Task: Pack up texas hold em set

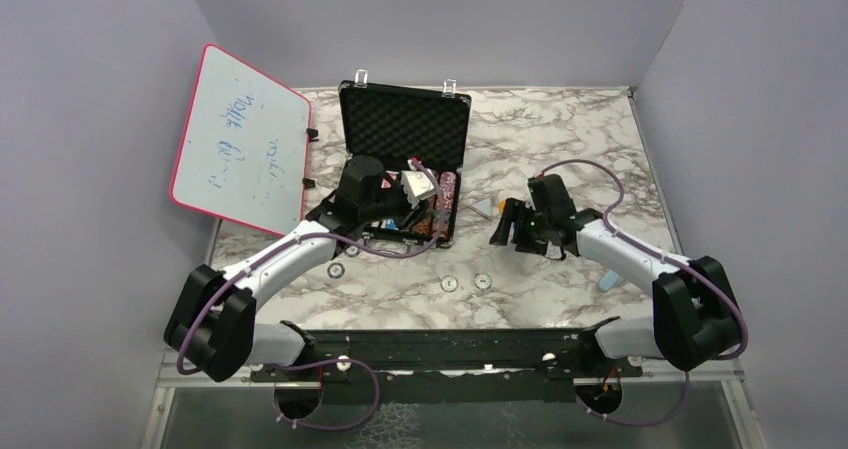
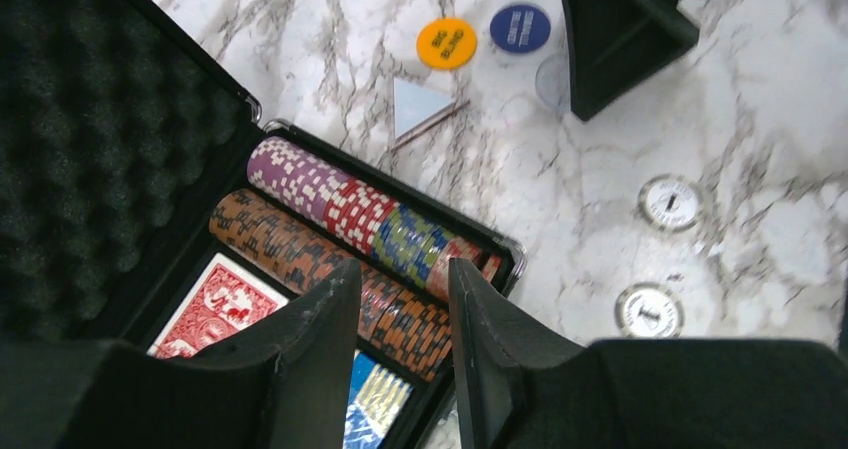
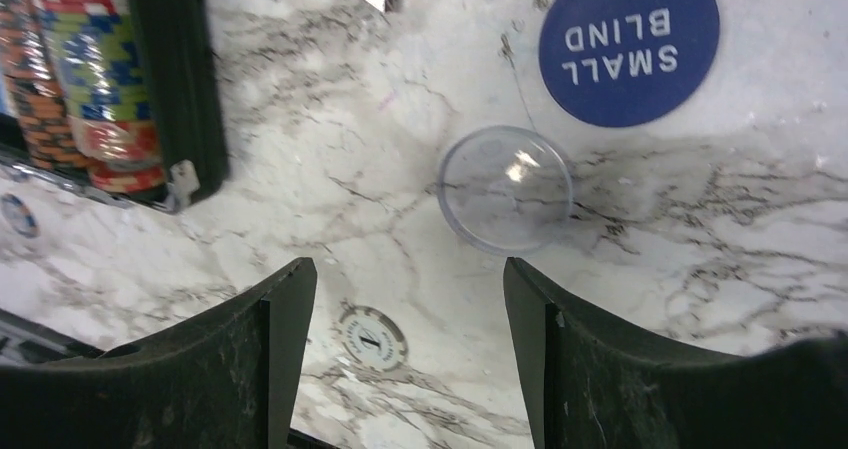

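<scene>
The black briefcase [image 1: 405,129] lies open at the back middle, foam lid up. Its tray holds rows of striped poker chips [image 2: 370,219], a red card deck [image 2: 215,309] and a blue card deck [image 2: 375,399]. My left gripper [image 2: 405,299] is open and empty, just above the chip rows near the tray's front corner. An orange button [image 2: 446,43] and a blue "small blind" button [image 3: 628,44] lie on the table right of the case. My right gripper [image 3: 405,289] is open and empty above the table, near a clear disc [image 3: 505,189]. No dice show.
Four white chips lie loose on the marble: two near the front middle [image 1: 449,283] [image 1: 483,281] and two at the left [image 1: 337,268]. A clear triangular piece [image 2: 415,104] lies beside the case. The pink-framed whiteboard [image 1: 240,139] leans at the back left. A small light-blue object [image 1: 607,281] lies by the right arm.
</scene>
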Motion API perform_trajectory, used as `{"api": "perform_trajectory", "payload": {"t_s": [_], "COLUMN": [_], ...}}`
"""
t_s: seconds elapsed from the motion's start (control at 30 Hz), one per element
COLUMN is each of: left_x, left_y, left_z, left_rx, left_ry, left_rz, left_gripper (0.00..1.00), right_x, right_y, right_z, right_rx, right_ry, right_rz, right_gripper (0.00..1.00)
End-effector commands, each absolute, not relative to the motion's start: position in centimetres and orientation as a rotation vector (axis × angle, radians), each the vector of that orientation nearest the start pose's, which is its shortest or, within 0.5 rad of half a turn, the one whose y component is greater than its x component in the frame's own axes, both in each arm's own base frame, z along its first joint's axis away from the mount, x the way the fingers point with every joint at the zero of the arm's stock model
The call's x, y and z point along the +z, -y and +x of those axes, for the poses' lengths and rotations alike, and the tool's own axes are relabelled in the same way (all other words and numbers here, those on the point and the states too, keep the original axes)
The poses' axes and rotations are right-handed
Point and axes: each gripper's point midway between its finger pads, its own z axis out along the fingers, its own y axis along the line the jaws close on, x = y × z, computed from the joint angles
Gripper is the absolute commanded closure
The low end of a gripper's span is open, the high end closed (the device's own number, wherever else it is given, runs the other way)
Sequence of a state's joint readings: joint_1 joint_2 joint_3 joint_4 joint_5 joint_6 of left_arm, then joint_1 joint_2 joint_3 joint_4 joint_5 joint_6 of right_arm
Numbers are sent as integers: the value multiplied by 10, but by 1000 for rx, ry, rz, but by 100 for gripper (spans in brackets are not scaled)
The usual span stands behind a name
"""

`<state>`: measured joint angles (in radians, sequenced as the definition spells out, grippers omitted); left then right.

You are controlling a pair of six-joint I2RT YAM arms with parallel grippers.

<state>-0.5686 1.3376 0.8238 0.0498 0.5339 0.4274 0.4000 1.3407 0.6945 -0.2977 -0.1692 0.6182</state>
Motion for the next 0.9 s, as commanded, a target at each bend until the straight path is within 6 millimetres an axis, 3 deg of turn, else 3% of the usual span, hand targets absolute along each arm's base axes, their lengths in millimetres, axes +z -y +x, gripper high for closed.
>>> {"api": "perform_trajectory", "payload": {"t_s": [0.0,0.1,0.33,0.53,0.73,0.8,0.87], "left_x": [217,233,245,234,234,232,229], "left_y": [277,263,225,193,199,198,197], "left_z": [300,306,315,316,305,304,302], "left_rx": [-696,-659,-560,-516,-551,-548,-545], "left_ry": [-1512,-1530,-1586,-1717,-1691,-1686,-1685], "left_rz": [974,815,509,231,305,305,309], "left_gripper": [58,53,47,20,14,4,1], "right_x": [54,52,41,27,14,9,5], "right_y": [-152,-156,-188,-207,-211,-210,-208], "right_z": [249,242,213,188,172,169,170], "right_rx": [433,382,252,180,119,109,82], "right_ry": [-2641,-2662,-2737,-2809,-2862,-2870,-2873], "right_rz": [102,34,-221,-380,-485,-500,-495], "right_gripper": [29,29,28,27,27,28,29]}}
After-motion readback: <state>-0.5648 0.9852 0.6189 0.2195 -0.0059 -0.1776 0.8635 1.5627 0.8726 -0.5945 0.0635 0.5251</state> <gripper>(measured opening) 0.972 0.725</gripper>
